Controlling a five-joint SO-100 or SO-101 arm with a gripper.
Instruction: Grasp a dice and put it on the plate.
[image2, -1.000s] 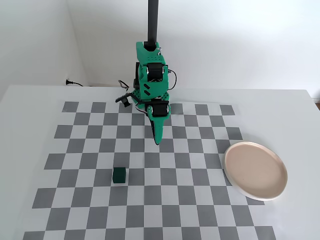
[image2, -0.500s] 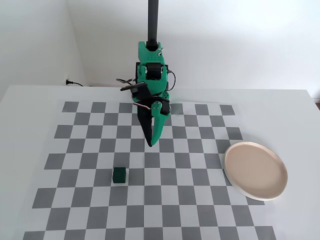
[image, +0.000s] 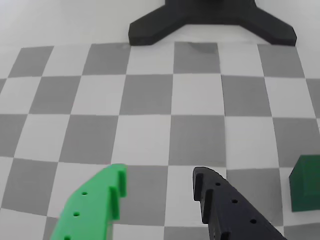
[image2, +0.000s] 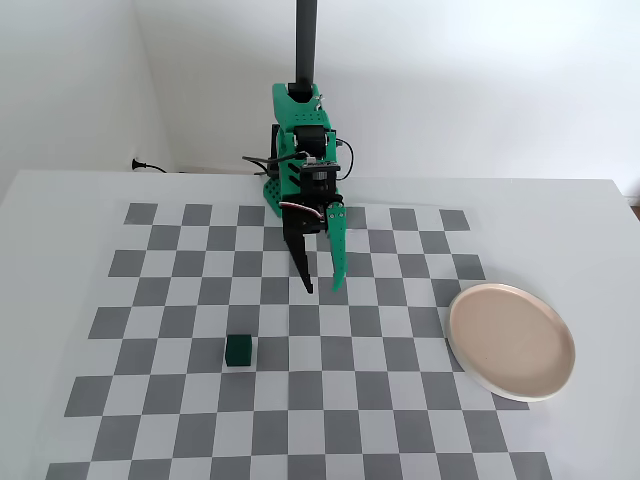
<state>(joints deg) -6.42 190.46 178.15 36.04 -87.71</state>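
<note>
The gripper (image2: 323, 290), jaws spread and empty over the board's middle, is in its approach step and must next reach toward the region a little left of the board's centre, where the dice (image2: 238, 351) sits, well apart from the plate (image2: 511, 341) by the right edge.

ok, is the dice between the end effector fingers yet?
No, in the fixed view the dice sits on the checkerboard apart from the open end effector.

I've got a grey-and-white checkerboard mat (image2: 300, 345) on a white table (image2: 60, 220). Dark green dice (image2: 238, 351) at seven o'clock of the gripper (image2: 323, 290), which has one bright green finger (image: 92, 207) and one black finger (image: 230, 210). Pale pinkish-beige plate (image2: 511, 340), white rim, at four o'clock. Black stand base (image: 210, 17).
</note>
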